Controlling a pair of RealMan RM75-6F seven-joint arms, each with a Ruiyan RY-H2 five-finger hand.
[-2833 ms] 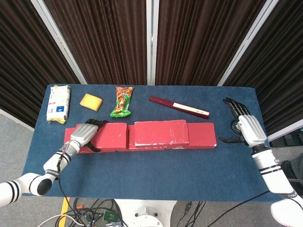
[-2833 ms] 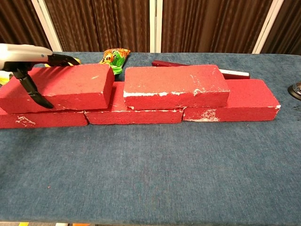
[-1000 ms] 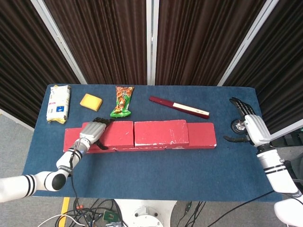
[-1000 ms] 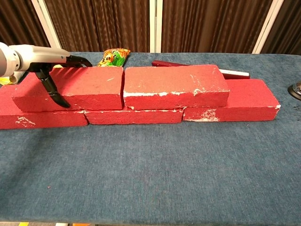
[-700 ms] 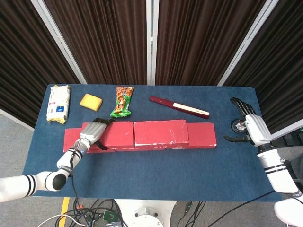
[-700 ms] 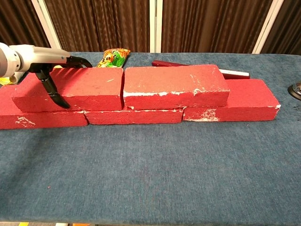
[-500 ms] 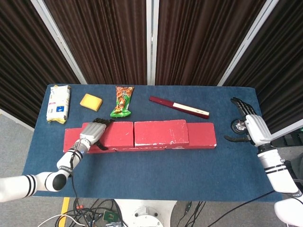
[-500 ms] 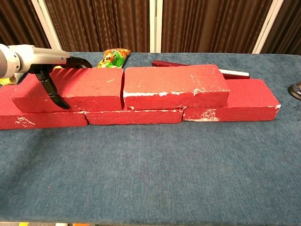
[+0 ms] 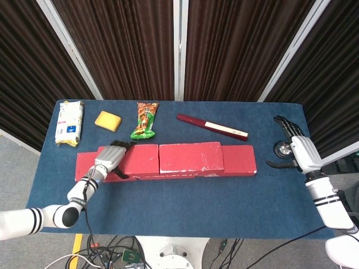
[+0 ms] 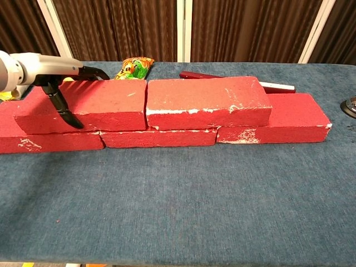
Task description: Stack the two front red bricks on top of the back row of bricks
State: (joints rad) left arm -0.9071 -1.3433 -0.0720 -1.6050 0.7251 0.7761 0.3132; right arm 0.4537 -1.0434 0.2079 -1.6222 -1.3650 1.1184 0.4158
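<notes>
Two red bricks sit stacked on a row of three on the blue surface (image 9: 179,202). The left upper brick (image 9: 130,159) lies under the left hand (image 9: 110,158), which grips its left end, fingers reaching across the top toward the far edge and the thumb down the near face, as the chest view shows (image 10: 41,69). This brick butts end to end against the right upper brick (image 9: 190,157), which rests right of the row's centre. The bottom row (image 10: 267,133) shows at both ends: a stretch of lower brick sticks out to the left of the hand, and another to the right of the stack.

The right hand (image 9: 297,150) hovers well apart at the surface's right edge, empty, fingers spread, just beside a small round object (image 9: 281,149).

Along the far side lie a white packet (image 9: 70,122), a yellow block (image 9: 107,120), a green snack bag (image 9: 146,120) and a dark red box (image 9: 212,126).
</notes>
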